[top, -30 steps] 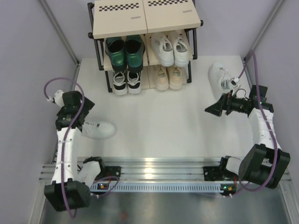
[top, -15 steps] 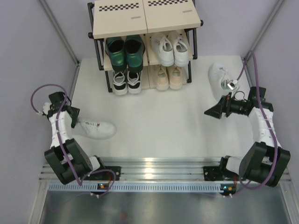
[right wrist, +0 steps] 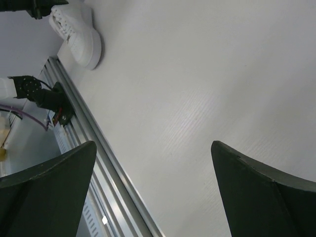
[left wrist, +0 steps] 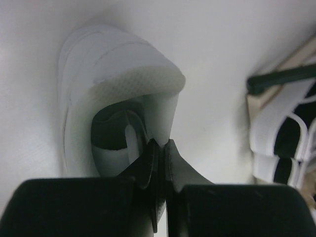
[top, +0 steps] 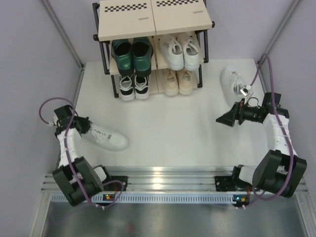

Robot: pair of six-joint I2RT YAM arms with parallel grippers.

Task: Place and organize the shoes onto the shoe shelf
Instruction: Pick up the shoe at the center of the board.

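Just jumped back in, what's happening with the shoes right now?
The left gripper is shut on the heel collar of a white sneaker lying on the white table at its left side. The right gripper hangs open near the other loose white sneaker by the right edge, not holding it. The three-tier black-framed shoe shelf already holds four pairs: glossy green flats and a white sneaker pair above, black-and-white sneakers and beige sneakers below.

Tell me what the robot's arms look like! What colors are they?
The left arm and right arm are white tubes with chunky black joints. A purple cable loops along each. Their jaws are black and taper to narrow tips.
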